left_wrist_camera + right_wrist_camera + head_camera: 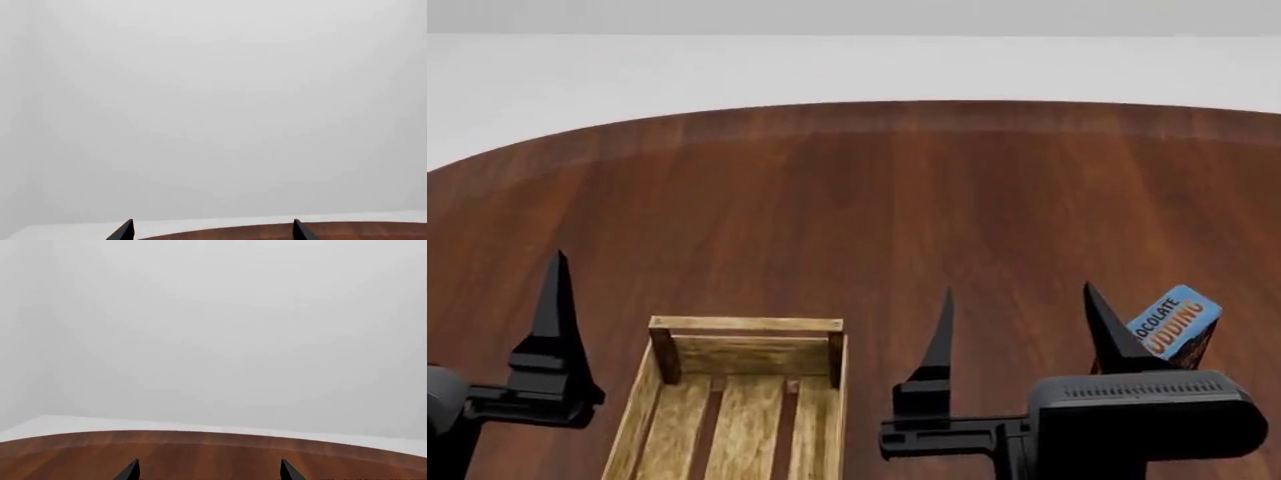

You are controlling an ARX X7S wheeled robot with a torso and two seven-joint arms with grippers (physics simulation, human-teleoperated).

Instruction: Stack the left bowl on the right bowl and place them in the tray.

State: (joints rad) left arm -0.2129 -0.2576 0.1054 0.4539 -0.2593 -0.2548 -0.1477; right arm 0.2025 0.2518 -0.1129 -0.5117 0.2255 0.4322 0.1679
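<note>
No bowl shows in any view. The tray, a light wooden slatted crate with darker corner posts, lies empty at the near edge of the brown table in the head view, between my two arms. My left gripper is open and empty, its tips wide apart. Only one of its fingers shows in the head view, left of the tray. My right gripper is open and empty, just right of the tray, and also shows in the right wrist view.
A blue chocolate pudding box stands tilted just right of my right gripper. The round wooden table stretches ahead to its far curved edge. Beyond it are a pale floor and wall.
</note>
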